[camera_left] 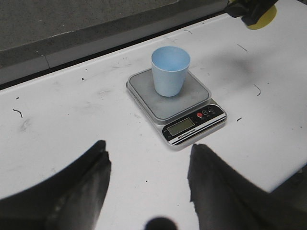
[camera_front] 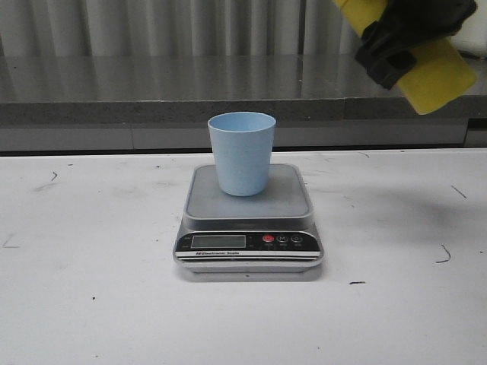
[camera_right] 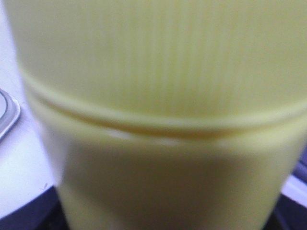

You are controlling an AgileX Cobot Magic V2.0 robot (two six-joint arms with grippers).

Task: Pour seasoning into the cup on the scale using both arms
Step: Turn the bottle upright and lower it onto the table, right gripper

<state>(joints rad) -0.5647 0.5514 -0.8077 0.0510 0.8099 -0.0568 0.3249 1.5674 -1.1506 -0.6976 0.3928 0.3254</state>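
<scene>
Yellow bottle held up high
The right pincer (camera_front: 407, 38) pinches the seasoning (camera_front: 437, 76) at upper right; the left pincer (camera_left: 148, 179) is partly open; the cup (camera_front: 242, 152) sits on the scale (camera_front: 248, 220).

A bare test bench in a lab or workshop: a scuffed white table (camera_front: 91, 304) with black marks, a grey stone-like ledge (camera_front: 152, 91) just behind it, and pale vertical corrugated panels (camera_front: 152, 26) rising behind that ledge.
</scene>
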